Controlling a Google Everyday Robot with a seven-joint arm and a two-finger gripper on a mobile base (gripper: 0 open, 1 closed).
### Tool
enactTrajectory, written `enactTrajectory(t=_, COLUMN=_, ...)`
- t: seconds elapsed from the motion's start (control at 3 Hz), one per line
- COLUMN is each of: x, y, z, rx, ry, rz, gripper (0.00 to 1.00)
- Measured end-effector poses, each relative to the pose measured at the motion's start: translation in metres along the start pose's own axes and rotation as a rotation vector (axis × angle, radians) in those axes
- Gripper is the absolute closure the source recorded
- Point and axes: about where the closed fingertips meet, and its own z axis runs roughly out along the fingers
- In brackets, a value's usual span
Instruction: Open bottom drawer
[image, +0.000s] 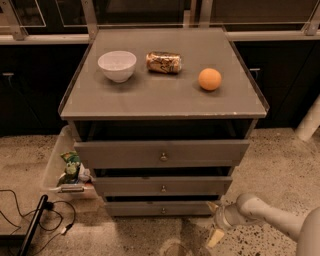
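Three drawers — the bottom drawer (135, 208) sits at the foot of the cabinet (165, 102). My gripper (214, 222) hangs by its right corner, spread and empty; I should pinch the knob (163, 210) (small, central), pull straight.

Bottom drawer (135, 209): front only visible, interior hidden beneath the middle drawer (200, 186). Gripper (214, 222): just right of the bottom drawer, fingers apart. Its arm (280, 221) is cut off at the lower right edge.
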Motion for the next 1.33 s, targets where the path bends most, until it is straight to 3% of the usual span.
enactTrajectory(t=0.67, x=-0.006, y=-0.04, z=0.041, rx=0.129, ry=-0.118, rz=-0.148, gripper=0.0)
enactTrajectory(t=1.0, x=-0.012, y=-0.055, z=0.059, rx=0.178, ry=-0.138, rz=-0.218, gripper=0.0)
enactTrajectory(t=1.33, x=-0.011, y=-0.069, z=0.081, rx=0.194, ry=-0.126, rz=-0.261, gripper=0.0)
